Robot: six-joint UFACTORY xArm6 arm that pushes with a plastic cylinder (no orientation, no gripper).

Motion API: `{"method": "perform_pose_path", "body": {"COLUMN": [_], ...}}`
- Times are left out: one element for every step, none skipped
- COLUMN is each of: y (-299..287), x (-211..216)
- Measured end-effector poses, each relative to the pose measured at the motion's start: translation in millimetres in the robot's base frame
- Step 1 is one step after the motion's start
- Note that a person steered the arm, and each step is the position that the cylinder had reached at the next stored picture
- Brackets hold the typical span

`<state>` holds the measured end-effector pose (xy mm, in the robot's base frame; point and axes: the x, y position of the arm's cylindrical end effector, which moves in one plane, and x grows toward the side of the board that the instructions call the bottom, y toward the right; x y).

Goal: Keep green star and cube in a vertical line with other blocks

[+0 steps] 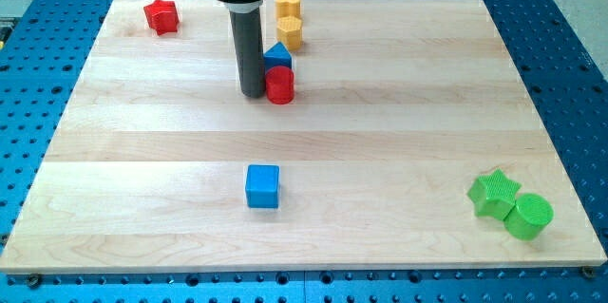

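Upright rod, my tip [253, 92] just beside red cylinder [280, 85].

Open middle, crowded top centre and bottom-right corner.

From my seat I see my tip [254, 93] planted on the bench [399, 104] just left of the red cylinder [280, 85], touching it or nearly so. That cylinder closes a tight column with the blue triangular block [277, 55] and two yellow blocks [289, 29] above it, so there is no gap to slip through on that side. The red star [161, 16] sits alone at the view's top left, with open bench around it. The blue cube [263, 186] stands alone lower centre, with free passage on every side. The green star [494, 194] and green cylinder [528, 216] touch each other near the bottom-right edge, approachable from the left.
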<state>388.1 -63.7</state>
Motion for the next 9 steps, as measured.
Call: {"method": "perform_pose_path", "body": {"y": [-1, -13, 24, 138, 255, 378, 406, 409, 405], "x": [0, 38, 122, 101, 38, 44, 62, 79, 175]}}
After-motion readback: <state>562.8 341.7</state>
